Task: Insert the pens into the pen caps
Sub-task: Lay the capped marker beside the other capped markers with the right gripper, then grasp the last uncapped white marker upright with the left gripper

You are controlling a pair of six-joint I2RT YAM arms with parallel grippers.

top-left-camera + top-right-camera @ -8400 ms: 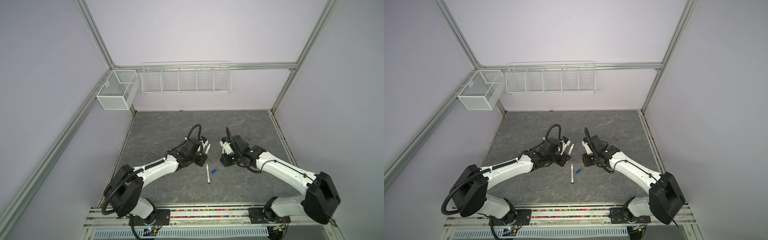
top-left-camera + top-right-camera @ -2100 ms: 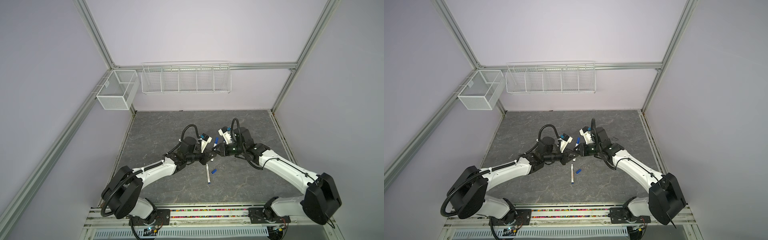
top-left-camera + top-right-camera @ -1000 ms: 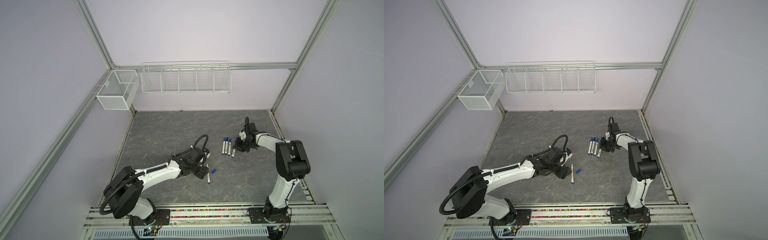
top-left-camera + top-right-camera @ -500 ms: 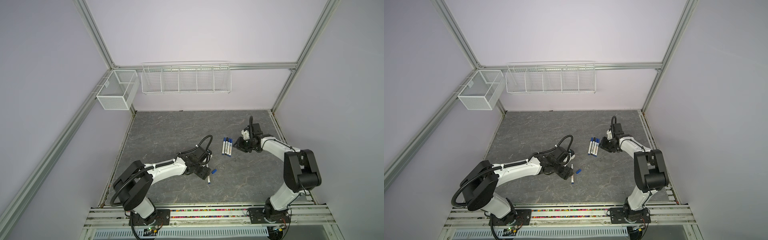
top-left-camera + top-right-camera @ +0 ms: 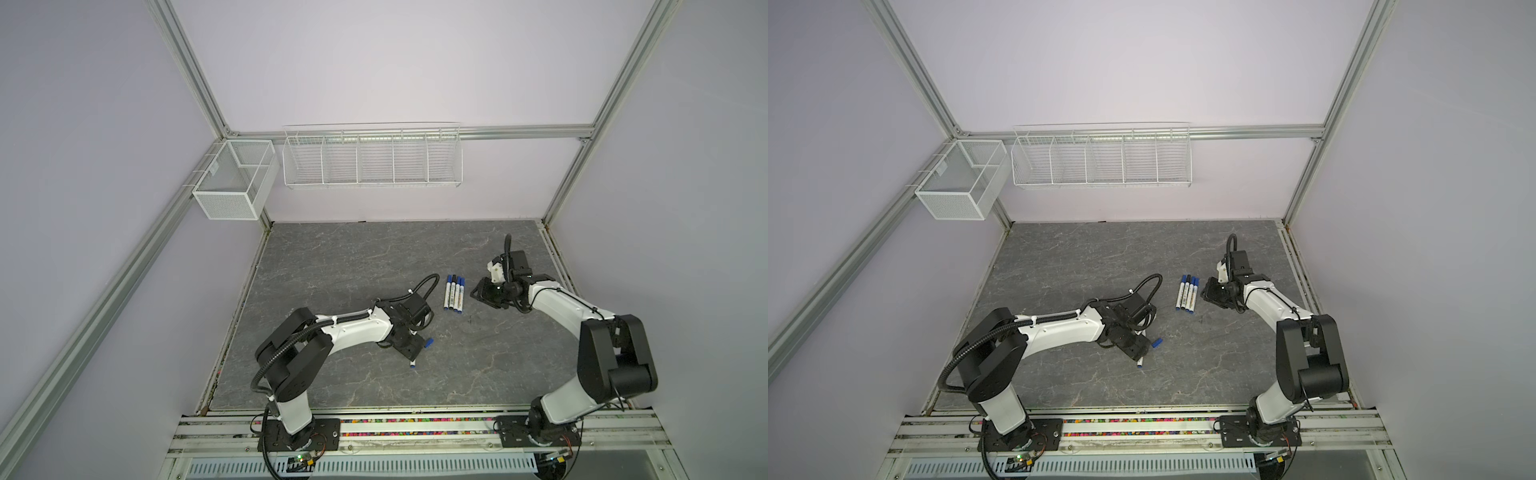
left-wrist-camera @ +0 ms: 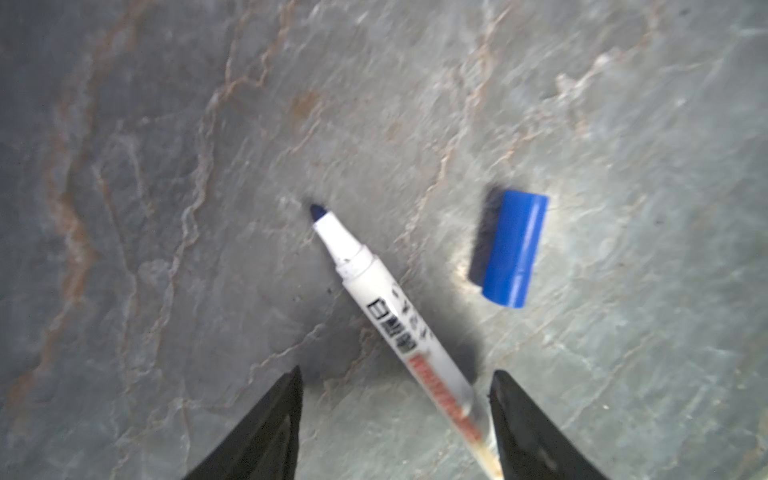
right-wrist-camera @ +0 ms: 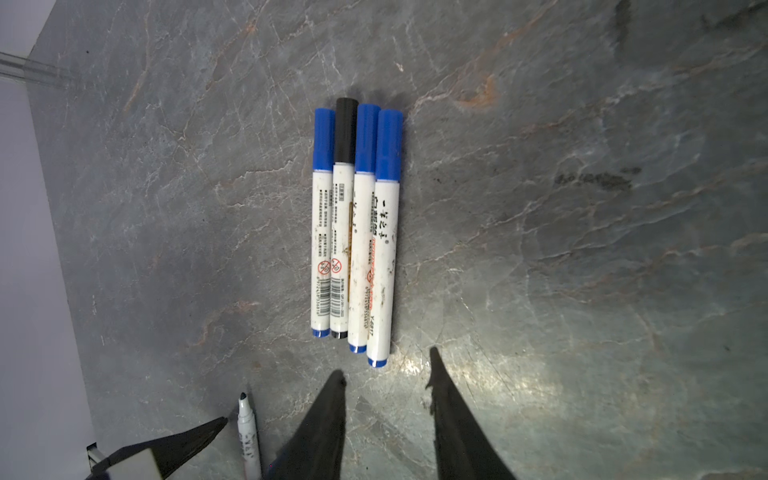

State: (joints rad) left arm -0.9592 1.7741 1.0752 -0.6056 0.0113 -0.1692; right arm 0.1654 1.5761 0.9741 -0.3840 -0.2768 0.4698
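One uncapped white pen point(image 6: 390, 307) with a dark tip lies on the grey table point(image 5: 353, 257), and a loose blue pen cap point(image 6: 509, 248) lies beside it, apart. My left gripper point(image 6: 397, 372) hangs open over that pen's rear half; the barrel runs between the fingers, close to one of them. In both top views this gripper point(image 5: 409, 351) point(image 5: 1136, 351) covers most of the pen, with the cap point(image 5: 428, 343) point(image 5: 1157, 343) just right of it. Several capped pens point(image 7: 353, 232) point(image 5: 454, 292) lie in a tight row, one cap black. My right gripper point(image 7: 386, 370) point(image 5: 478, 293) is open and empty beside them.
A white wire basket point(image 5: 372, 160) hangs on the back wall and a mesh box point(image 5: 232, 183) on the left rail. Dark smudges point(image 7: 594, 180) mark the table near the row. The loose pen point(image 7: 248, 432) and part of the left arm show in the right wrist view.
My right gripper has opened wider and drawn back to the right of the row of capped pens. My left gripper has shifted over the loose pen near the front.
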